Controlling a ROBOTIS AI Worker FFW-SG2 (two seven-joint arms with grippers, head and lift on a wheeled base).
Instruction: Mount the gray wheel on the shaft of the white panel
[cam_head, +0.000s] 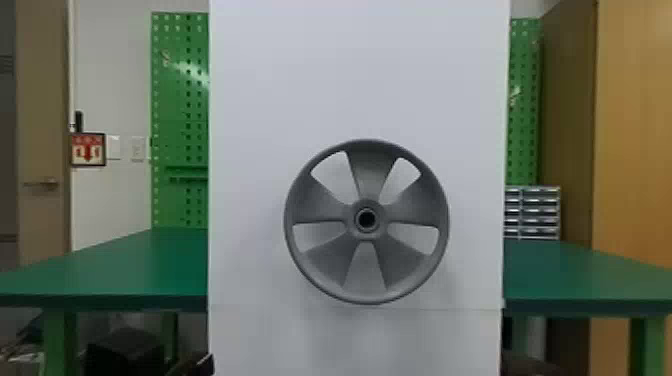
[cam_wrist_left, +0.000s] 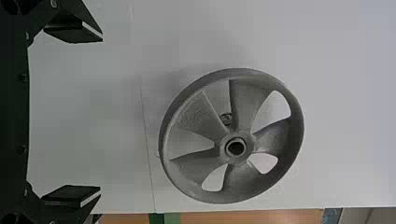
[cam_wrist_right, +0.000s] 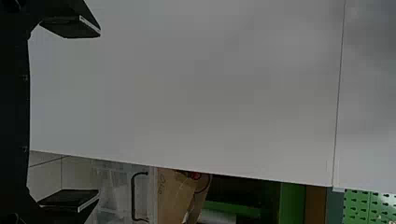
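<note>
Gray wheel (cam_head: 367, 236) is hanging upright before white panel (cam_head: 350, 95), ungripped; presumably the shaft is bearing it, the hub hiding how deeply it is seating. Left gripper (cam_wrist_left: 102, 114) is gaping, wheel lying beyond its fingertips, not touching, likely leaving it free. Right gripper (cam_wrist_right: 100, 114), fingers spread, is facing the panel.

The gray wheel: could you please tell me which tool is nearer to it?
Left, it seems: the left tool faces the gray wheel; the right tool faces the white panel's lower part.
</note>
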